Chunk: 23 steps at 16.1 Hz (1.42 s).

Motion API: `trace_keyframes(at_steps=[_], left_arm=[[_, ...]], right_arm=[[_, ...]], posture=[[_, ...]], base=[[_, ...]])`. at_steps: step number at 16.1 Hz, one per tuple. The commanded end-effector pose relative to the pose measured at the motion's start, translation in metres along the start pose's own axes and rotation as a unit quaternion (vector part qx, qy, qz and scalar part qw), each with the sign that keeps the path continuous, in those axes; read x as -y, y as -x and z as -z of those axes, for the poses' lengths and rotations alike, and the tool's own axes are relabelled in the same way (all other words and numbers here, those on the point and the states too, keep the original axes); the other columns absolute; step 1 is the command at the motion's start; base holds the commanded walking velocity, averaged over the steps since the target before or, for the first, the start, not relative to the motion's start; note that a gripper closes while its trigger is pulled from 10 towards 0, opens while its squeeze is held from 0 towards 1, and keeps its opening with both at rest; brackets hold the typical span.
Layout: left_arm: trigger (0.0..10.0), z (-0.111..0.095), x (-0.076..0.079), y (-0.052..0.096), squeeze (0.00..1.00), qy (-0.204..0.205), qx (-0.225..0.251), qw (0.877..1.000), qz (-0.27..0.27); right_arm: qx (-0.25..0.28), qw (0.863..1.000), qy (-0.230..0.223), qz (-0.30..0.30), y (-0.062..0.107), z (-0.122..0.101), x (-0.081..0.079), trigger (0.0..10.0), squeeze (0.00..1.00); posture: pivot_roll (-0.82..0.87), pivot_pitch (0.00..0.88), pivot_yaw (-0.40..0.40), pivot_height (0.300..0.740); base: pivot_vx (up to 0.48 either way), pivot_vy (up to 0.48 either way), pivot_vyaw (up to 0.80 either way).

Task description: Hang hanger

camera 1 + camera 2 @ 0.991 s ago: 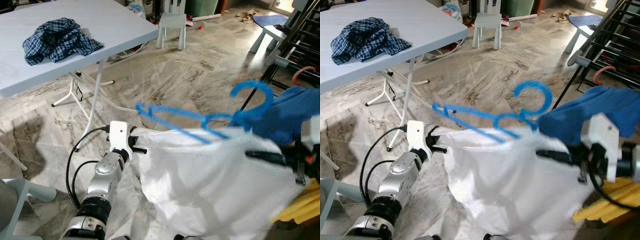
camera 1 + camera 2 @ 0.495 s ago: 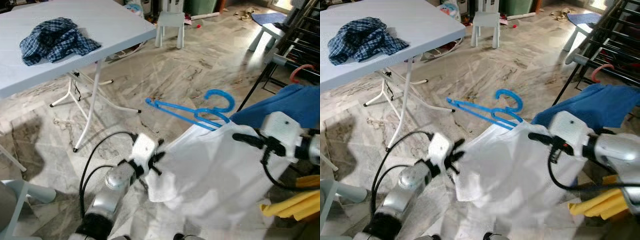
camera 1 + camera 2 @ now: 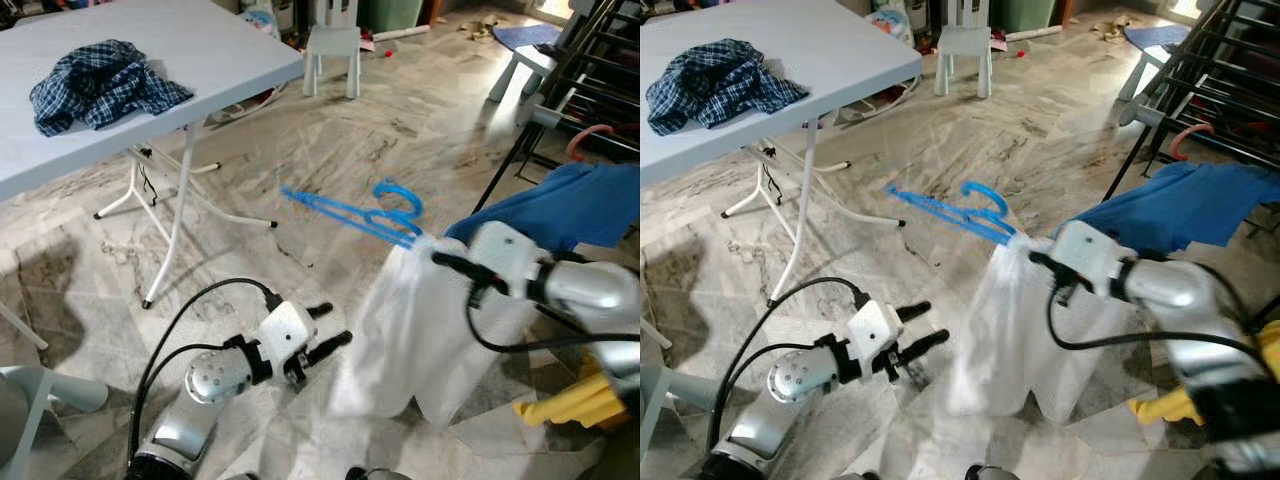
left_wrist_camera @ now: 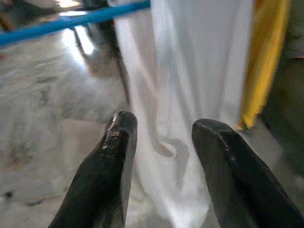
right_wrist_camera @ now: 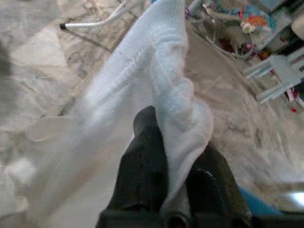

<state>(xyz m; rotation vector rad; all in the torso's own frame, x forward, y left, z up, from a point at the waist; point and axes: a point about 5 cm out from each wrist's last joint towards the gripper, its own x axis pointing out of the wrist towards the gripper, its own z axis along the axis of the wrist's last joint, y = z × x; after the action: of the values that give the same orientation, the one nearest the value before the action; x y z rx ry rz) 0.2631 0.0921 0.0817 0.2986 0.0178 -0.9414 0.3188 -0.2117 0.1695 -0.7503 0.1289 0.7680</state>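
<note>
A blue plastic hanger [image 3: 360,212] carries a white garment [image 3: 420,340] that droops toward the floor. My right gripper [image 3: 445,264] is shut on the garment's top edge just under the hanger's hook; in the right wrist view the white cloth [image 5: 161,90] is pinched between the black fingers [image 5: 142,156]. Low and to the left of the garment, my left gripper [image 3: 335,323] stands open and holds nothing. In the left wrist view, the white garment [image 4: 190,71] and the blue hanger bar [image 4: 71,21] lie just beyond its fingertips.
A black drying rack [image 3: 600,60] stands at the right with a blue cloth [image 3: 560,205] draped on it. A white folding table [image 3: 200,60] at the left holds a plaid shirt [image 3: 100,82]. Something yellow [image 3: 570,405] lies at the lower right. A small white stool [image 3: 330,45] stands behind.
My left gripper let go of the garment and moved aside, open. The garment, spread between both grippers before, now hangs narrow from the right gripper. The hanger moved lower and left.
</note>
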Motion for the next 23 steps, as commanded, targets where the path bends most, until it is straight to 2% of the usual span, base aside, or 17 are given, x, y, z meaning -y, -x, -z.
trace_keyframes(at_steps=[1,2,3,4,9,10,12,14,15,16,18,19,21,22,23], left_arm=[[10.0,-0.008,-0.016,0.001,1.0,-0.021,0.008,0.998,-0.058],[10.0,-0.01,-0.021,0.001,1.0,-0.018,0.014,0.996,-0.08],[10.0,-0.013,-0.028,0.002,1.0,0.003,0.024,0.994,-0.109],[10.0,-0.013,-0.034,0.003,1.0,0.004,0.024,0.99,-0.138],[10.0,-0.019,-0.039,0.002,1.0,0.001,0.032,0.987,-0.16],[10.0,-0.022,-0.041,0.002,1.0,-0.01,0.03,0.987,-0.154],[10.0,-0.029,-0.036,0.003,1.0,-0.071,0.028,0.991,-0.107],[10.0,-0.039,-0.037,0.004,1.0,-0.093,0.035,0.992,-0.081],[10.0,-0.043,-0.04,0.004,0.0,-0.103,0.036,0.991,-0.08],[10.0,-0.053,-0.048,0.005,0.0,-0.116,0.046,0.988,-0.086],[10.0,-0.06,-0.068,0.009,0.0,-0.14,0.038,0.984,-0.099],[10.0,-0.06,-0.068,0.009,0.0,-0.14,0.038,0.984,-0.099],[10.0,-0.06,-0.081,0.015,0.0,-0.157,0.024,0.982,-0.098],[10.0,-0.056,-0.083,0.016,0.0,-0.154,0.014,0.984,-0.09],[10.0,-0.049,-0.08,0.017,0.0,-0.145,-0.002,0.988,-0.06]], right_arm=[[0.017,1.0,0.001,0.001,-0.007,-0.006,0.0,10.0,0.0],[0.023,1.0,-0.012,0.0,-0.01,-0.007,-0.002,10.0,0.0],[0.042,0.998,-0.036,0.002,-0.016,-0.011,-0.006,10.0,0.0],[0.057,0.998,-0.026,0.006,-0.022,-0.015,-0.012,10.0,0.0],[0.078,0.996,-0.046,-0.009,-0.029,-0.017,-0.029,10.0,0.0],[0.075,0.996,-0.044,-0.009,-0.029,-0.015,-0.03,10.0,0.0],[0.067,0.997,-0.039,-0.008,-0.026,-0.011,-0.028,10.0,0.0],[0.052,0.998,-0.018,-0.011,-0.024,-0.007,-0.026,10.0,0.0],[0.051,0.998,-0.014,-0.016,-0.023,-0.006,-0.026,10.0,0.0],[0.043,0.999,0.0,-0.031,-0.019,-0.004,-0.028,10.0,0.0],[0.024,0.997,0.042,-0.067,-0.009,0.004,-0.031,10.0,0.0],[0.024,0.997,0.042,-0.067,-0.009,0.004,-0.031,10.0,0.0],[0.0,0.995,0.066,-0.07,0.0,0.012,-0.024,10.0,0.0],[0.001,0.995,0.067,-0.076,0.002,0.012,-0.023,10.0,0.0],[0.007,0.994,0.075,-0.08,0.004,0.01,-0.022,10.0,0.0]], posture=[[-0.07,0.118,-0.015,0.74],[-0.07,0.118,-0.015,0.74],[-0.07,0.116,-0.012,0.74],[-0.06,0.115,-0.008,0.74],[-0.05,0.118,0.005,0.74],[-0.05,0.118,0.006,0.74],[-0.06,0.119,0.007,0.74],[-0.06,0.121,0.004,0.74],[-0.06,0.121,0.001,0.74],[-0.06,0.122,0.0,0.74],[-0.06,0.122,-0.002,0.74],[-0.06,0.122,-0.002,0.74],[-0.07,0.126,-0.002,0.74],[-0.06,0.13,0.001,0.74],[-0.07,0.132,0.002,0.74]], base=[[0.0,0.0,0.0],[0.0,0.0,0.0],[0.0,0.0,0.0],[0.0,0.0,0.0],[0.0,0.0,0.64],[0.0,0.0,0.8],[0.0,0.0,0.8],[0.0,0.0,0.73],[0.0,0.0,0.0],[0.0,0.0,0.0],[0.0,0.0,0.0],[0.0,0.0,0.0],[0.0,0.0,0.0],[0.0,0.0,0.0],[0.0,0.0,0.0]])
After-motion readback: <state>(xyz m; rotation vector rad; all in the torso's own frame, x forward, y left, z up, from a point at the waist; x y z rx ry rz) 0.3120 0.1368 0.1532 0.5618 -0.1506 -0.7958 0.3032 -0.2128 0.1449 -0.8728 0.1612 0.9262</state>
